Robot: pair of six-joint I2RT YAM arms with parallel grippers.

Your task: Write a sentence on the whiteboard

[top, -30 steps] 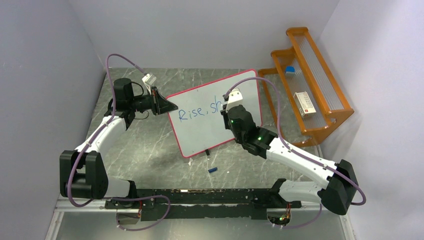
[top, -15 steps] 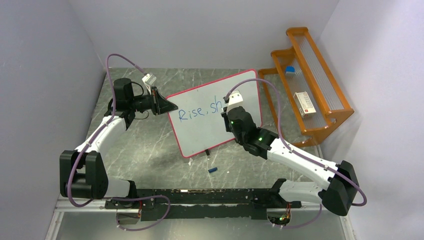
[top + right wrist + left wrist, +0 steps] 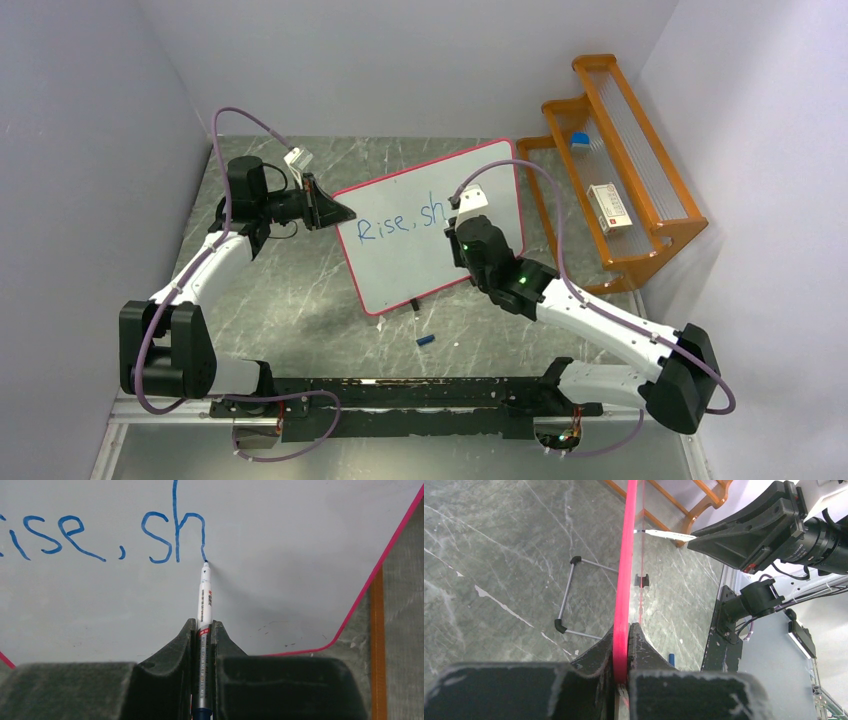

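Right end effector (image 3: 202, 626), marker (image 3: 204, 597) on whiteboard (image 3: 290, 535)

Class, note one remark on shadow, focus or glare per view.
Right wrist: silver marker casts a soft shadow rightward on the pink-framed whiteboard; blue handwriting sharp. Left wrist: left gripper looks soft close-up. Top external: even light, no glare.

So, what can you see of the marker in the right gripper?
The marker is slim, with a white, plastic-looking barrel, small red print and a red band; its rear end looks blue. The right gripper is shut on its barrel, and it points straight out past the jaws. Its dark tip is uncapped and touches the whiteboard at the foot of the blue "h" of the sentence.
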